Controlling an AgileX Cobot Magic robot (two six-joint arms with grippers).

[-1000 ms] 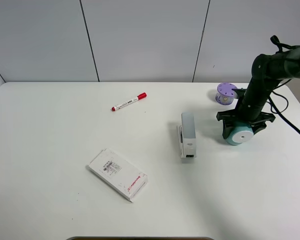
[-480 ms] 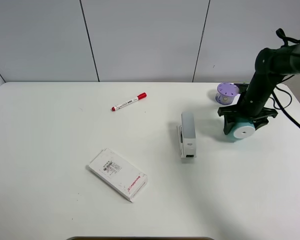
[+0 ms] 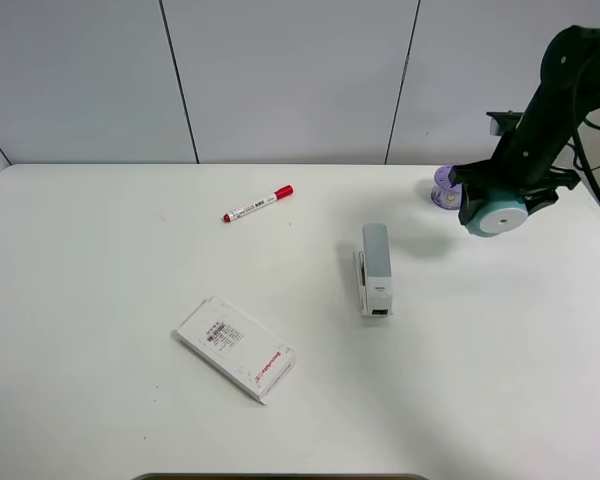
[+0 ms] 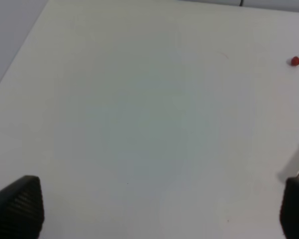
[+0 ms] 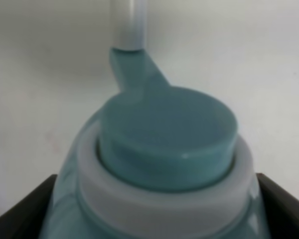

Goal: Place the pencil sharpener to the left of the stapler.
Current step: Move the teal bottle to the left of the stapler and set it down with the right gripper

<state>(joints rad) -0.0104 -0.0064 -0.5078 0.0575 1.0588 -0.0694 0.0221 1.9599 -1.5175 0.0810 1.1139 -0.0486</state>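
Teal pencil sharpener (image 3: 496,216) is hanging clear of the table (image 3: 130,260), clamped in my right gripper (image 3: 502,196), well right of the stapler (image 3: 376,268) and just beside a purple cylinder (image 3: 444,186). I am aiming to carry it high over the stapler, then lower it onto bare table on the stapler's left side. My right arm is reaching steeply downward; my left gripper (image 4: 154,209) is hovering spread open, empty.

Purple cylinder (image 3: 441,186) partly hidden behind right hand (image 3: 500,198) holding pencil sharpener (image 3: 497,216), marker (image 4: 295,60) cut by frame edge.
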